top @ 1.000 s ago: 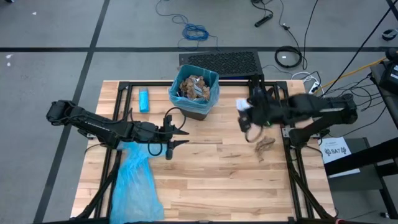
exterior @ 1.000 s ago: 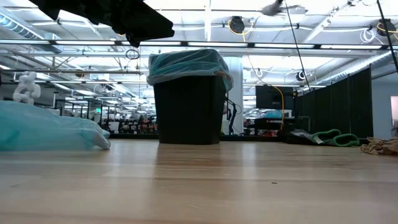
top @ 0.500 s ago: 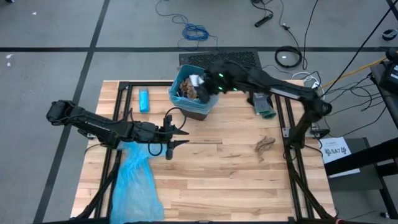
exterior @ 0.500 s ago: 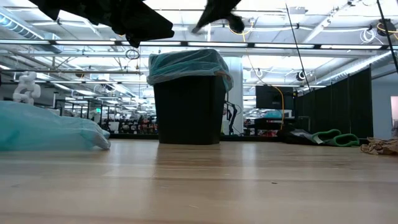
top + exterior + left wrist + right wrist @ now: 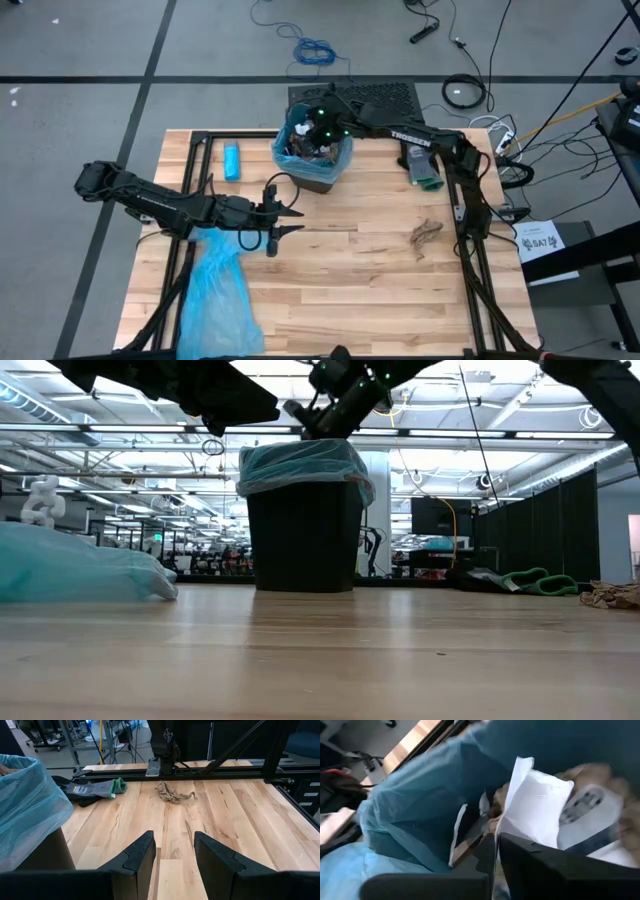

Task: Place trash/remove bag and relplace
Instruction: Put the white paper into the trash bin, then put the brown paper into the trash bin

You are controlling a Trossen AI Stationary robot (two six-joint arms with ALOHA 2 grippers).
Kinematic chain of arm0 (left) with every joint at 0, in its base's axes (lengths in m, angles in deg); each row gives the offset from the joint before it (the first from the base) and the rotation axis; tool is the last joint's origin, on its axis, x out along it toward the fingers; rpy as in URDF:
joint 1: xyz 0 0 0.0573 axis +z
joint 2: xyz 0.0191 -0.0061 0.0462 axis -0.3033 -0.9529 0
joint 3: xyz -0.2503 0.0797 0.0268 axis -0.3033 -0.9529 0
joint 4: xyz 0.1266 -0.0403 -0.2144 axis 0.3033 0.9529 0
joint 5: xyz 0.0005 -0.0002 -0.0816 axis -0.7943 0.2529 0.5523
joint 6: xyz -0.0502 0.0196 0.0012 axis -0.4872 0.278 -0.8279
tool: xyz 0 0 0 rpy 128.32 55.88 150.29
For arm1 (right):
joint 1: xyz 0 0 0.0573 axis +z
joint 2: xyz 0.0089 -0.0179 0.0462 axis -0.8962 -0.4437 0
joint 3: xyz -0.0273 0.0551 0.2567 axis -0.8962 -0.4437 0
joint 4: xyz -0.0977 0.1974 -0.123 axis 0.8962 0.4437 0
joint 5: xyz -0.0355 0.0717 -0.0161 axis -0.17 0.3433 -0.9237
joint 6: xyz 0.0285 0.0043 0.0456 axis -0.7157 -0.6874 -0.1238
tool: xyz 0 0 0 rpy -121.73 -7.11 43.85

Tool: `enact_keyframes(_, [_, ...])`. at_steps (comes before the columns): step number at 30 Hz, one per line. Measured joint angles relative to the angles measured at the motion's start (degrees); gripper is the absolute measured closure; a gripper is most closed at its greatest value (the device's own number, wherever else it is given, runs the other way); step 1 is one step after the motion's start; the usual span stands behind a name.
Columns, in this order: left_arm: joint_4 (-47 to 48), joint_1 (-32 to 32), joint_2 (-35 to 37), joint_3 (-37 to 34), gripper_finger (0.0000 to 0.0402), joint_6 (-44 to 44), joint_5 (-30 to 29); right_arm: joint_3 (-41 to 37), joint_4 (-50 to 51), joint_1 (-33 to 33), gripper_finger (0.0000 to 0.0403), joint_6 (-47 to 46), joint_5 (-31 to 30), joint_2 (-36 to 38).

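- Right gripper: positioned directly above the mouth of the bin, which stands at the far centre of the table. In the right wrist view the fingers stand nearly together with a white paper piece pinched in the narrow slit between them; the paper hangs over the bin contents.
- Trash in the bin: brown and white crumpled scraps lie just beneath the held paper, inside the blue liner that wraps the bin's rim.
- Right arm pose: stretched from its base at the table's right edge diagonally toward the far centre, wrist bent down over the bin; the low view shows the gripper just above the liner-covered rim.
- Loose brown paper wad: lies on the table's right part, well apart from both grippers; also seen in the left wrist view.
- Left gripper: hovers over the table's left-centre, near the bin but not touching it. Fingers apart, nothing between them.
- Left arm pose: extended roughly level from the left edge toward the centre.
- Spare blue bag: lies flat on the near-left of the table, beneath the left arm.
- Grey-green glove: on the right side beside the frame.
- Small blue oblong object: far left of the bin.
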Motion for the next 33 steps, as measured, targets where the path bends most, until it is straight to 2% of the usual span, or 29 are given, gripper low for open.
enact_keyframes(5, [0.04, 0.01, 0.0, 0.0, 0.026, -0.02, 0.02, 0.0, -2.04, -0.89, 0.0326, -1.96, 6.41, -0.73])
enact_keyframes(11, [0.07, 0.02, 0.0, 0.0, 0.026, -0.04, 0.02, 0.0, -1.75, -1.37, 0.0257, -2.35, 6.62, 1.85])
enact_keyframes(18, [0.04, 0.02, 0.0, 0.0, 0.026, -0.07, 0.02, 0.0, 3.6, -2.32, 0.0231, -1.56, 5.87, 9.37])
enact_keyframes(26, [0.03, -0.02, 0.0, 0.0, 0.026, -0.16, 0.02, 0.09, 24.0, 1.07, 0.0243, 0.95, -8.38, 20.81])
enact_keyframes(31, [0.02, -0.07, 0.0, 0.0, 0.026, -0.66, 0.02, 0.06, 39.52, 8.2, 0.0249, -4.55, -13.94, 25.52])
enact_keyframes(33, [0.02, -0.07, 0.0, 0.0, 0.026, -2.13, 0.02, -0.83, 45.28, 12.48, 0.025, -9.03, -18.96, 26.98])
